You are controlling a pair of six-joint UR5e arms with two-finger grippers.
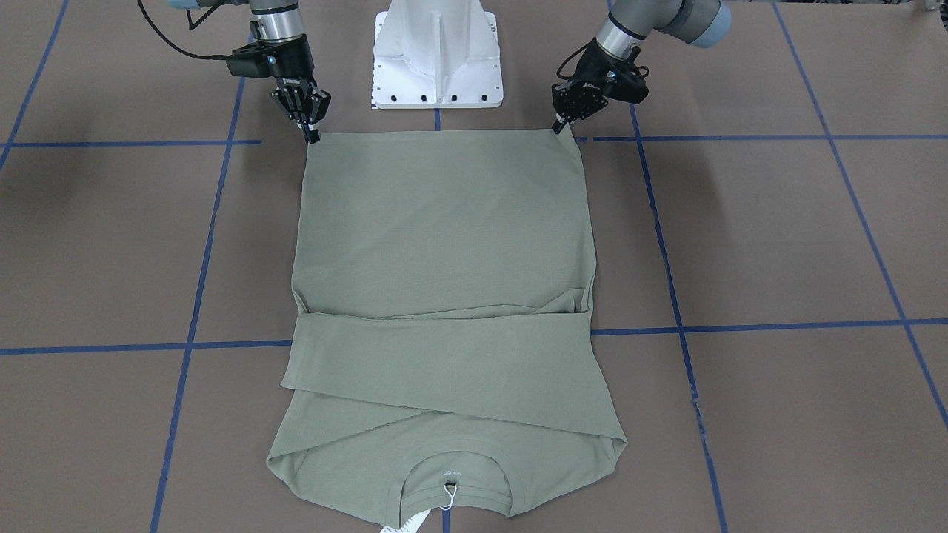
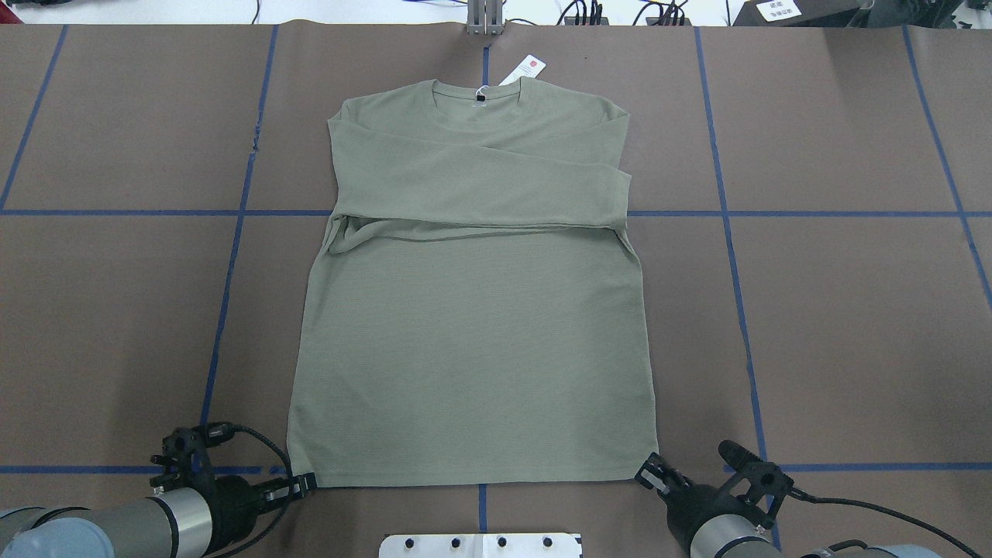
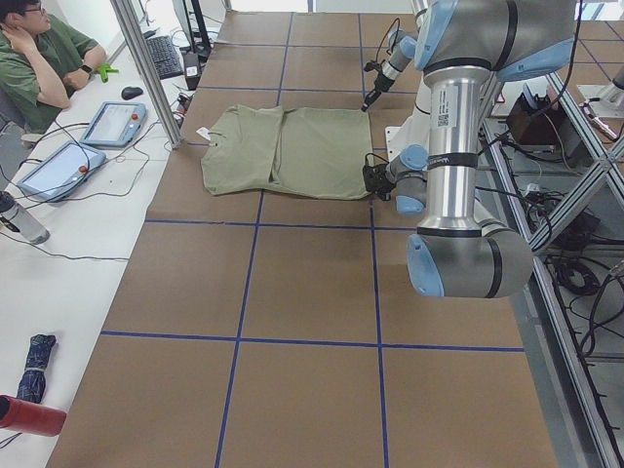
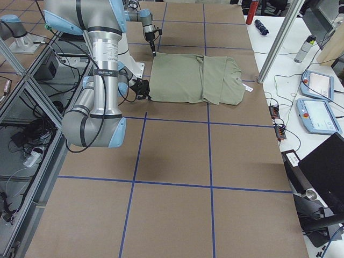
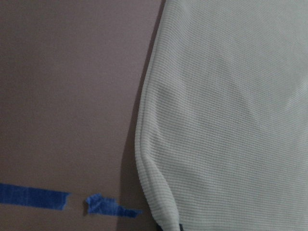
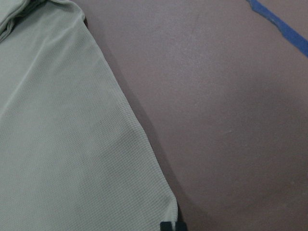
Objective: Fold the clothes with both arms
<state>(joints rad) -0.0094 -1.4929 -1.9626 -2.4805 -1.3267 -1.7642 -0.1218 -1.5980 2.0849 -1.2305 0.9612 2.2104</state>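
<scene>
The olive-green shirt (image 2: 465, 349) lies flat on the table with its collar (image 2: 477, 93) at the far side. Both sleeves are folded across the chest (image 1: 444, 355). Its white hang tag (image 2: 529, 68) lies beyond the collar. My left gripper (image 2: 306, 484) sits low at the near left hem corner, fingers pinched together on the cloth (image 5: 231, 120). My right gripper (image 2: 643, 471) is at the near right hem corner, shut on that corner (image 6: 57, 144). In the front-facing view the left gripper (image 1: 561, 126) and the right gripper (image 1: 311, 133) both touch the hem corners.
The white pedestal base (image 1: 437, 55) stands between the arms, just behind the hem. Blue tape lines (image 2: 232, 256) grid the brown table cover. A seated person (image 3: 39, 49) and tablets (image 3: 112, 122) are on a side table past the collar end.
</scene>
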